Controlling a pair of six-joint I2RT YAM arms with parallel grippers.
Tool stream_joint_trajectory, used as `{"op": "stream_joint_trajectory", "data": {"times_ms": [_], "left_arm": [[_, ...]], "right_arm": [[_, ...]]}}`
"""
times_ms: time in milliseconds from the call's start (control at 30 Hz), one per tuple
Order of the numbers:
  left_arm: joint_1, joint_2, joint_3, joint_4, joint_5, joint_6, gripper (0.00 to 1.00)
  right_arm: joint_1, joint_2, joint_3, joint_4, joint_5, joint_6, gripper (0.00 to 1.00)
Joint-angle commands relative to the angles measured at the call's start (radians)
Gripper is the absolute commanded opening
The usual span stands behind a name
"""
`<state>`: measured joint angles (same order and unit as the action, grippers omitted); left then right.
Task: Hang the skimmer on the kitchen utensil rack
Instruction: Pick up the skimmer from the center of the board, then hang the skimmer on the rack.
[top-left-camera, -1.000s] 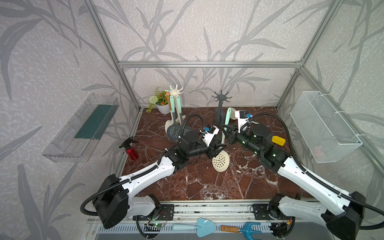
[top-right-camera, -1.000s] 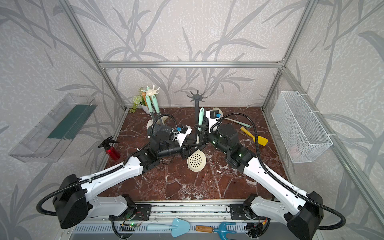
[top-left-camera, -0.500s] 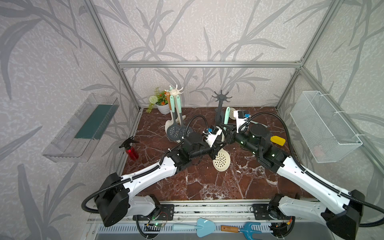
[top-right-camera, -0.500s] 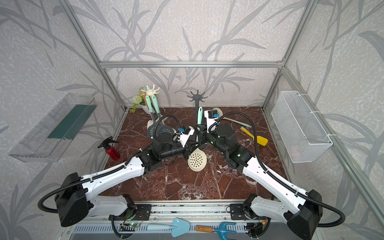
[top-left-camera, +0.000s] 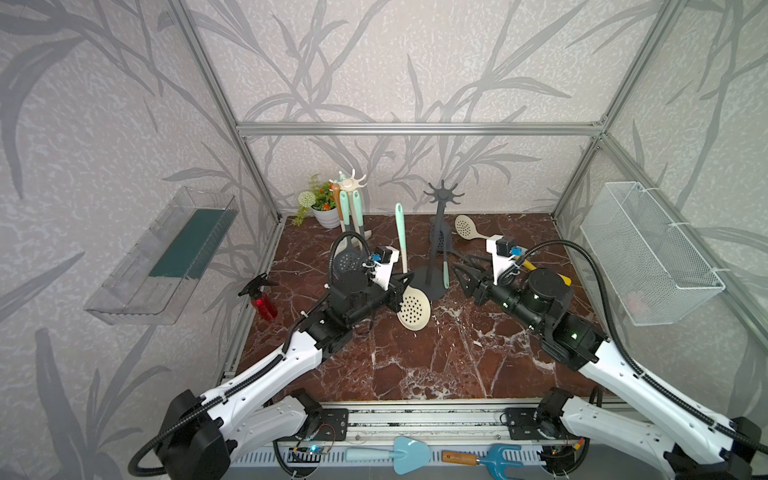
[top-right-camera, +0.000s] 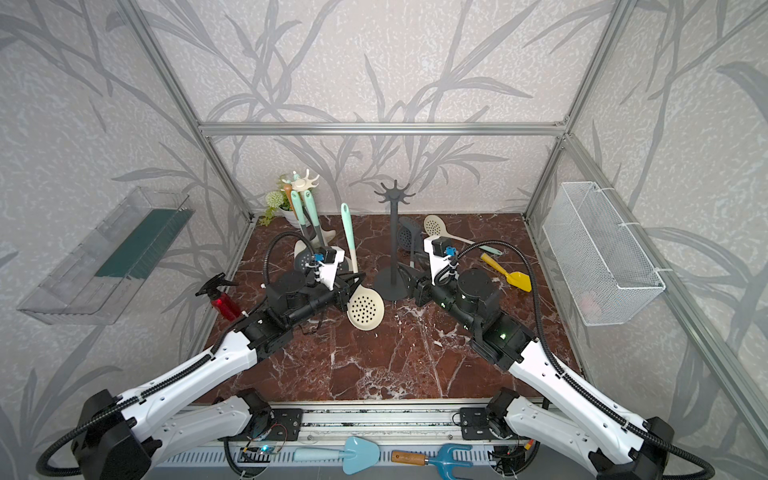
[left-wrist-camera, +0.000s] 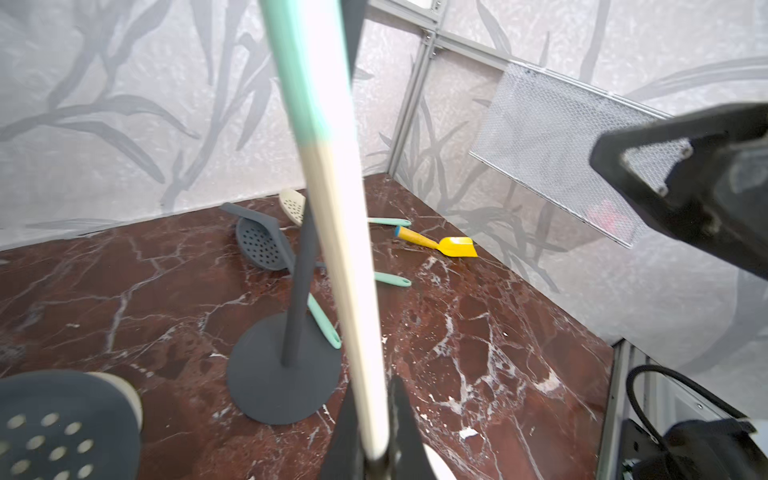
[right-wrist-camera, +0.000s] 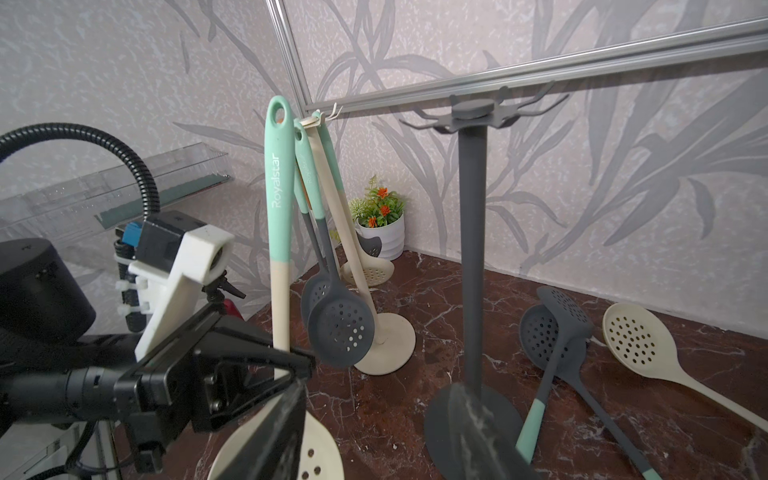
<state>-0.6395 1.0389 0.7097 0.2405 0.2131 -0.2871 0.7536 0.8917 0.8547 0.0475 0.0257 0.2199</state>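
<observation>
Gripping the skimmer (top-left-camera: 413, 308) low on its cream stem, the left hand (top-left-camera: 400, 287) is clenched tight. It holds the skimmer upright, teal handle up, perforated head down well above the marble surface (top-left-camera: 415, 365). The skimmer is just beside the dark utensil rack (top-left-camera: 441, 232), off its hooks. The right hand (top-left-camera: 461, 279) hangs released by the rack's pole, jaws spread.

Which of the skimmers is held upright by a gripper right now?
The cream skimmer with the mint handle, pinched in the left gripper; the others hang from the cream rack or lie around the dark rack.
</observation>
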Motion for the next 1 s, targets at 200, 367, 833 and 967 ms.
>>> {"op": "stream_joint_trajectory", "data": {"times_ms": [200, 367, 833, 967], "left_arm": [[0.088, 0.043, 0.026, 0.158, -0.038, -0.081, 0.0], [0.11, 0.124, 0.102, 0.149, -0.05, -0.139, 0.0], [0.138, 0.215, 0.223, 0.069, -0.09, -0.241, 0.0], [0.152, 0.223, 0.23, 0.042, -0.082, -0.265, 0.0]], "right_arm": [[0.011, -0.016, -0.081, 0.042, -0.108, -0.01, 0.56], [0.016, -0.005, -0.078, 0.051, -0.131, -0.019, 0.56], [0.016, 0.018, -0.062, 0.085, -0.143, -0.029, 0.56], [0.017, 0.02, -0.06, 0.089, -0.145, -0.028, 0.56]]}}
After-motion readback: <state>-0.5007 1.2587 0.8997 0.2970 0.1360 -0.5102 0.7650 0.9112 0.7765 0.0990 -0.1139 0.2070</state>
